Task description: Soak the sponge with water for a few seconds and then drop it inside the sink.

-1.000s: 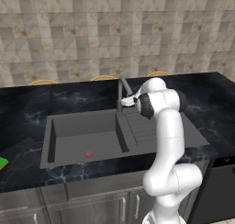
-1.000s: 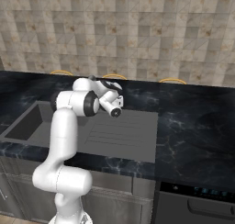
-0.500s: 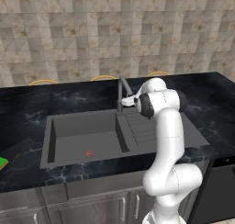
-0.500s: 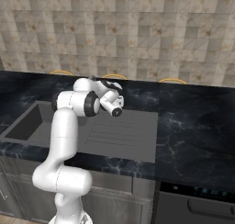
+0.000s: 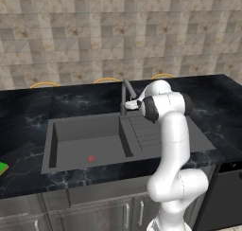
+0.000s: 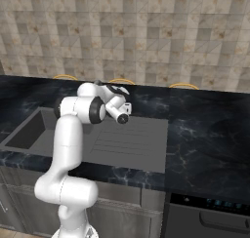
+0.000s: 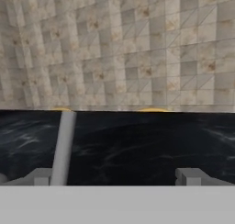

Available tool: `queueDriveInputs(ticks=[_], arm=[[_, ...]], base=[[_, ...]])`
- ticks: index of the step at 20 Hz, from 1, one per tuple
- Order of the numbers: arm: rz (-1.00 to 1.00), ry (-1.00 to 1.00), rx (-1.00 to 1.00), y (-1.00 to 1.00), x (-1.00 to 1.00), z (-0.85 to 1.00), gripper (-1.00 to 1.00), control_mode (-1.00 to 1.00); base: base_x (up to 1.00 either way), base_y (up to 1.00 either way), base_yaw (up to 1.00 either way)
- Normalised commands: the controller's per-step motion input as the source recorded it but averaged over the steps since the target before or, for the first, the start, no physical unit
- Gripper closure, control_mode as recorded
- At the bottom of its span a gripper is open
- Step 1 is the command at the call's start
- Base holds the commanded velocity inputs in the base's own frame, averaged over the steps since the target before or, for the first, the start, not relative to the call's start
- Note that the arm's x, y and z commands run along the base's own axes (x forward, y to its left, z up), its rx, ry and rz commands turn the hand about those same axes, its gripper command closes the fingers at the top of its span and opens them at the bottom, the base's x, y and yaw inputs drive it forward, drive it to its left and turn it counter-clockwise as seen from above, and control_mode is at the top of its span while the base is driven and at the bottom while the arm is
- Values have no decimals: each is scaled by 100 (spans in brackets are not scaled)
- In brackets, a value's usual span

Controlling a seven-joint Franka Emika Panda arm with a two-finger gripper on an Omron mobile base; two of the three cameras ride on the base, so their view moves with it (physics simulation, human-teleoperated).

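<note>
Left base view: my arm (image 5: 172, 145) rises from the lower right and bends over the ribbed drainboard (image 5: 144, 130). My gripper (image 5: 131, 103) sits just beside the dark tap (image 5: 126, 93), at the back edge of the sink (image 5: 71, 130). The basin is dark grey, with a small red spot (image 5: 91, 157) on its floor. The sponge (image 5: 2, 168) is a green sliver at the far left edge of the picture, on the black counter (image 5: 28, 126), well apart from my gripper and outside the basin. Tan tile wall (image 5: 118, 31) behind.

Right base view: my arm (image 6: 68, 149) comes up from the lower left, and the hand reaches toward the back of the counter. My gripper (image 6: 126, 107) hangs above the drainboard (image 6: 129, 142), near the sink's back edge. The basin (image 6: 29, 129) lies to the left, partly hidden by my arm. The black counter (image 6: 205, 129) runs to the right, and a dark appliance front (image 6: 210, 217) sits below it.

Hand view: my two fingertips (image 7: 190, 176) stand far apart at the bottom, jaws wide open, nothing between them and nothing held. The grey tap pipe (image 7: 63, 147) runs up just inside the left fingertip. I cannot tell if it touches. Beyond are the black counter (image 7: 147, 145) and the tile wall (image 7: 119, 48).
</note>
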Motion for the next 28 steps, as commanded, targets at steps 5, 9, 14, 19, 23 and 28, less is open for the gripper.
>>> queueDriveInputs(ticks=[5,9,14,19,23,28], arm=[[-6,4,0,-9,12,-1,-100,-100],[-5,2,0,-21,23,-1,-100,-100],[-5,1,0,-23,29,0,-100,-100],[-6,1,-1,-23,37,0,-100,-100],[-7,0,-1,-28,37,-1,-100,-100],[-12,5,-2,-30,34,-9,-100,-100]], base=[[0,0,0],[0,0,0],[0,0,0],[0,0,0],[0,0,0],[0,0,0]])
